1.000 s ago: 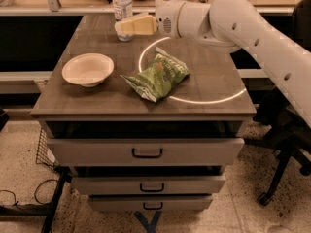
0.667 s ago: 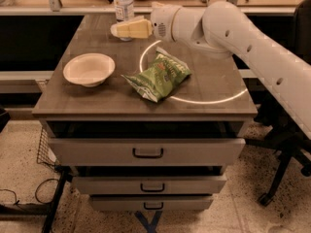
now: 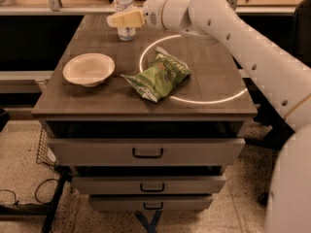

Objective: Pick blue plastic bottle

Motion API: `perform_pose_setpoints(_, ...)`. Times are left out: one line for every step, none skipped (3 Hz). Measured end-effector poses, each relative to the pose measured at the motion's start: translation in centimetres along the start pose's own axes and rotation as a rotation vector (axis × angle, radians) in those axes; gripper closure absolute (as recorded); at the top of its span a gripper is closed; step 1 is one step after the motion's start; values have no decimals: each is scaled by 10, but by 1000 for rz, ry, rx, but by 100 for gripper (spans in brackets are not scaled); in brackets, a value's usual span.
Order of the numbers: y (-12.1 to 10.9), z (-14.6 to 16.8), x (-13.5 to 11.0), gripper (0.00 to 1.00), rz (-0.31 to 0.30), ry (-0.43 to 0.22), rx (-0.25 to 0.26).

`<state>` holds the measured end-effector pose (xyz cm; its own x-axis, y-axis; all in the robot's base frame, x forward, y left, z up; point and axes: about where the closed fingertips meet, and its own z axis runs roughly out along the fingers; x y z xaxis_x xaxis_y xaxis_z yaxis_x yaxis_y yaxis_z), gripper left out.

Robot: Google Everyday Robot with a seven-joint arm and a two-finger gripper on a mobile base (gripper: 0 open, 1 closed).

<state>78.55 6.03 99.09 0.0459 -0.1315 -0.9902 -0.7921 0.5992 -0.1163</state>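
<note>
The blue plastic bottle (image 3: 123,1), clear with a white cap and a pale label, stands upright at the far edge of the wooden table (image 3: 97,101), left of centre. My gripper (image 3: 117,20), pale yellow at the end of the white arm (image 3: 218,18), reaches in from the right at the bottle's mid-height and overlaps its lower half in the picture. The bottle's base shows below the gripper. I cannot tell whether the gripper touches the bottle.
A cream bowl (image 3: 89,69) sits at the table's left. A green chip bag (image 3: 158,75) lies in the middle, inside a light ring on the tabletop. Drawers (image 3: 146,152) are below the table. A shelf runs behind the table.
The gripper has moved left and a little farther back, still across the bottle's lower half. The bottle, bowl and bag have not moved.
</note>
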Motion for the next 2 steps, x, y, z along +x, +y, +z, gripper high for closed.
perform_pose_setpoints(-25, 15, 1, 0, -5, 44, 18)
perform_pose_setpoints(-43, 30, 6, 0, 5, 61, 20)
